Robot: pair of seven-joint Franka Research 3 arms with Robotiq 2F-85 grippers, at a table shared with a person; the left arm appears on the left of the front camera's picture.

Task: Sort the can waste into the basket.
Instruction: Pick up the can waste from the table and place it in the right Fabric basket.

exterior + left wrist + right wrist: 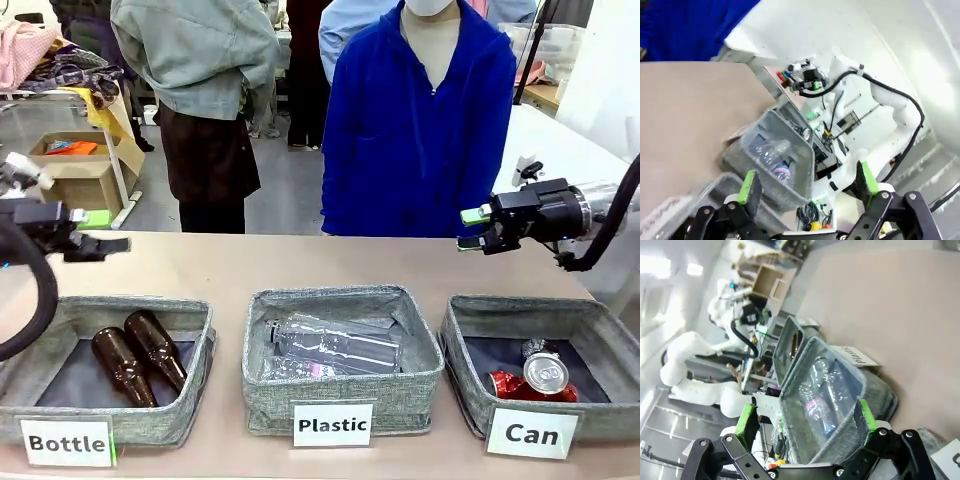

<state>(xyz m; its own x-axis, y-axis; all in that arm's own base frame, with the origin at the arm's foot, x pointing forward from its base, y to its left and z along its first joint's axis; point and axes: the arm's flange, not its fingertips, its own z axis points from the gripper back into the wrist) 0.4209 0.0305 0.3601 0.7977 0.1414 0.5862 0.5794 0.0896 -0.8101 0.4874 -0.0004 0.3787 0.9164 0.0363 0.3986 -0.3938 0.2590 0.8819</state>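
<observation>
The grey basket [460, 335] with the white "Can" label stands at the front right of the table. Inside lies a red dented can [512, 385] with a silver top, and a dark can [533, 348] shows partly behind it. My right gripper [466, 229] hovers above the table behind that basket, pointing left, open and empty; its green pads [865, 415] stand wide apart in the right wrist view. At the far left my left gripper [110, 230] hangs over the table edge, pointing right, also open and empty, fingers [747, 187] spread.
The "Plastic" basket [262, 360] with clear bottles sits at front centre, and the "Bottle" basket [190, 390] with two brown bottles at front left. A person in a blue top [420, 130] stands at the far side. Bare table [300, 265] lies between the grippers.
</observation>
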